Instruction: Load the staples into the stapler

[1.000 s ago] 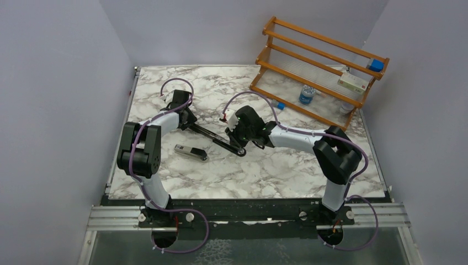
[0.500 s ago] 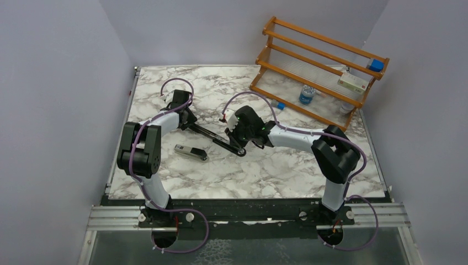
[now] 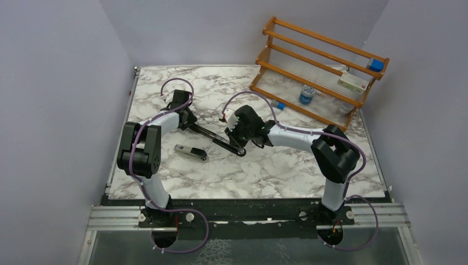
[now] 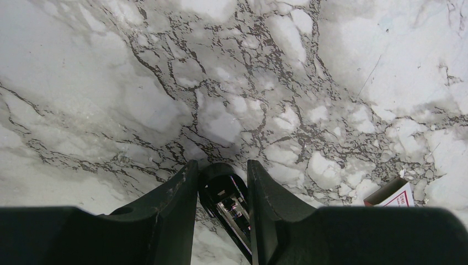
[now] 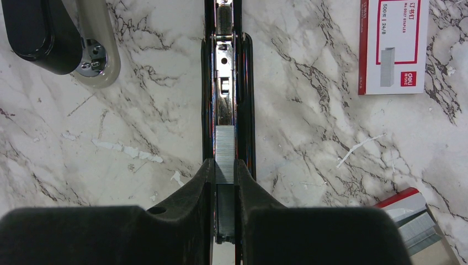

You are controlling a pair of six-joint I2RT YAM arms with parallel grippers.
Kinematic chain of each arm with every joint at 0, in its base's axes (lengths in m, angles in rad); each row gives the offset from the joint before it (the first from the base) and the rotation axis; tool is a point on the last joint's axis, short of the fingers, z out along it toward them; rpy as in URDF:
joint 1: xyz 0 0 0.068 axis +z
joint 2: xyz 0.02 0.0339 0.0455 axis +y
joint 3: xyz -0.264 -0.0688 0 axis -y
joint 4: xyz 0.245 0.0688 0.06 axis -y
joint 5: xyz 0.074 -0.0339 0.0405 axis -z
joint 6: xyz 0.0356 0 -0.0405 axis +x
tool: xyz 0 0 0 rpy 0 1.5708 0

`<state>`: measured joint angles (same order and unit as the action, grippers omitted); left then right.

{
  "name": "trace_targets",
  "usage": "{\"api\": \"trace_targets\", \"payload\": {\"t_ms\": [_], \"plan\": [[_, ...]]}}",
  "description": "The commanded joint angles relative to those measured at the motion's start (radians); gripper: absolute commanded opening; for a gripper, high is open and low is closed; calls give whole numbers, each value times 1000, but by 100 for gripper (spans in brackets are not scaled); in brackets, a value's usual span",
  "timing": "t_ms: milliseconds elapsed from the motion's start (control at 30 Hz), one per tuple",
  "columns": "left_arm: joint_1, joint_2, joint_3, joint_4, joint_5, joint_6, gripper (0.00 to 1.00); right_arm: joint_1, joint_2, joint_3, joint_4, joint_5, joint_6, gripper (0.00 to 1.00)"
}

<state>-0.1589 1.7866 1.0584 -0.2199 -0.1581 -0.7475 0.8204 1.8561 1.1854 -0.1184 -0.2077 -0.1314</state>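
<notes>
Two things flank open stapler (image 5: 227,83): staples box (image 5: 393,47), second stapler (image 5: 55,38)

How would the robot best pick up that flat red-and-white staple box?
Probably take the staple box across its two long edges, coming straight down from above. It lies flat, label up, so only its narrow width offers opposing sides, and the marble table shows bare along both edges.

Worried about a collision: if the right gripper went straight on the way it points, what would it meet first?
Most likely the stapler, at its open silver channel: the right gripper holds the staple strip directly over it, though the gap is unclear.
</notes>
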Motion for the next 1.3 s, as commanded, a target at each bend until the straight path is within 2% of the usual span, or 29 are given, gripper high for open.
{"api": "trace_targets", "payload": {"t_ms": [0,767,1267], "plan": [[-6,22,12,-50,-14,11,32,2,37,14,-46,-38,1,14],[-5,25,18,-53,-12,11,32,1,-2,44,-31,-33,17,37],[-5,23,21,-58,-14,13,32,-34,-19,39,30,-1,85,41]]}}
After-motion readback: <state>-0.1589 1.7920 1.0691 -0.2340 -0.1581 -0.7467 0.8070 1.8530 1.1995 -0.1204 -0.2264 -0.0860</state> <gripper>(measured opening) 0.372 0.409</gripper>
